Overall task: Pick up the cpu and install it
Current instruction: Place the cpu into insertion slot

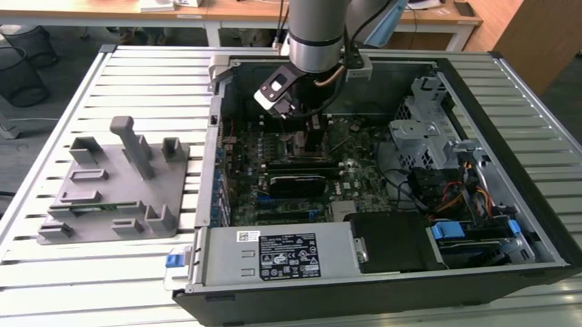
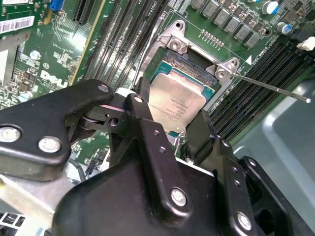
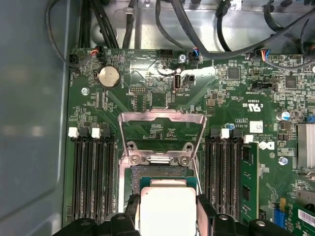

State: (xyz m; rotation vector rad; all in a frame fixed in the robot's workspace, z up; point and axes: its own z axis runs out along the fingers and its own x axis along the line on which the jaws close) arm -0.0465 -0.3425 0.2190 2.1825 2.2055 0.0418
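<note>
Pinching the cpu [image 2: 179,101] by two opposite edges, the gripper [image 2: 171,115] is positioned directly over the open socket [image 2: 189,56], between the two banks of memory slots [image 3: 93,172] on the motherboard [image 3: 236,88]. The cpu is not yet seated. The load plate [image 3: 162,123] is raised and the lever [image 2: 270,87] is released to one side.

Damage to the socket contacts is judged the main hazard. It would be caused by a tilted or offset release, or by sideways dragging. A slip from the narrow grip is also possible, the metal top being smooth.

The computer case [image 1: 382,300] is laid open toward the exterior view's right edge of the slatted metal bench [image 1: 136,68]. A grey fixture [image 1: 118,184] is placed near the exterior view's left edge. Desks [image 1: 236,10] and wire baskets [image 1: 23,65] are seen behind.
</note>
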